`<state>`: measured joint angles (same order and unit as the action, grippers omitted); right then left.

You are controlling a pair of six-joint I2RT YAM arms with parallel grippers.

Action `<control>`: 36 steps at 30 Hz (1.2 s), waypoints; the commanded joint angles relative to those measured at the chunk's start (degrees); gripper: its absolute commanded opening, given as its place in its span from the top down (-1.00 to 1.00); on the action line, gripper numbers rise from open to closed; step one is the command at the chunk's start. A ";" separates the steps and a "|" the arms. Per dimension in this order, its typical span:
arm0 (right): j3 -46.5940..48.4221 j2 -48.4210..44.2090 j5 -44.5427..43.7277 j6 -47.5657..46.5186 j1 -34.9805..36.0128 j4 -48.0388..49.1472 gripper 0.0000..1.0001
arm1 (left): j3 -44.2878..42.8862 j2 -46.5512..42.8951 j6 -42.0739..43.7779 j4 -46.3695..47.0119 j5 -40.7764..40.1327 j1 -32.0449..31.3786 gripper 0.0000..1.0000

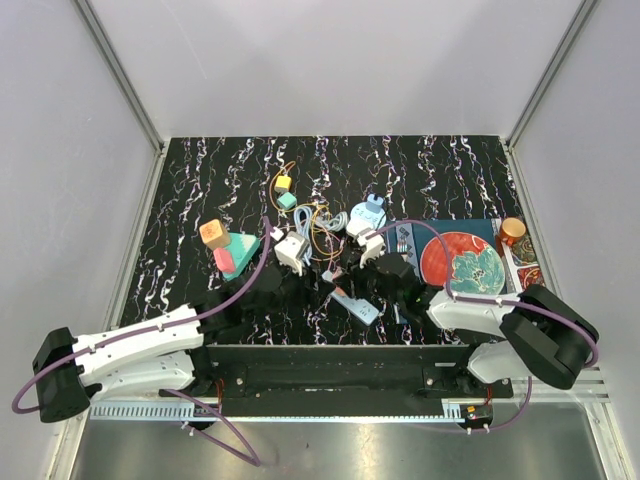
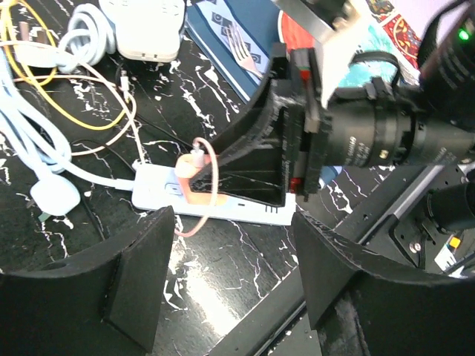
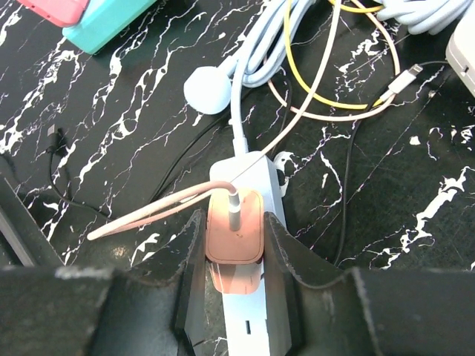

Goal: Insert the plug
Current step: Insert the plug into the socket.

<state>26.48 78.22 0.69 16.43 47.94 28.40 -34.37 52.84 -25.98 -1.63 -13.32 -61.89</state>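
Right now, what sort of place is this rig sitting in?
Most likely a lab test cell, not a home: plain white walls on aluminium frame posts box in the marbled black table, which is strewn with staged props: toy blocks, a plate, a power strip with a pink plug.

Your non-task items: red plate (image 1: 465,262) R side; orange block (image 1: 214,233) touching teal wedge (image 1: 243,250) L; yellow cube (image 1: 283,183) ctr-back; fork (image 2: 237,48).
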 commanded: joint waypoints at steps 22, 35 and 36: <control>0.76 3.16 -17.83 -25.74 12.17 -2.56 0.88 | 0.71 -5.03 -2.06 0.05 -12.96 -0.25 -0.33; 3.57 -2.98 -13.79 -11.78 12.26 -21.17 0.35 | -0.08 -3.27 -2.24 -1.01 -13.31 -0.25 -0.32; 4.19 -3.33 -13.35 -11.42 12.26 -22.50 0.30 | -0.26 -3.18 -2.06 -1.10 -13.40 -0.25 -0.32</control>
<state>28.58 76.71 -13.96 0.54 60.31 22.13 -34.02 49.41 -27.75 -4.45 -24.69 -61.89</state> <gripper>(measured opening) 0.340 0.664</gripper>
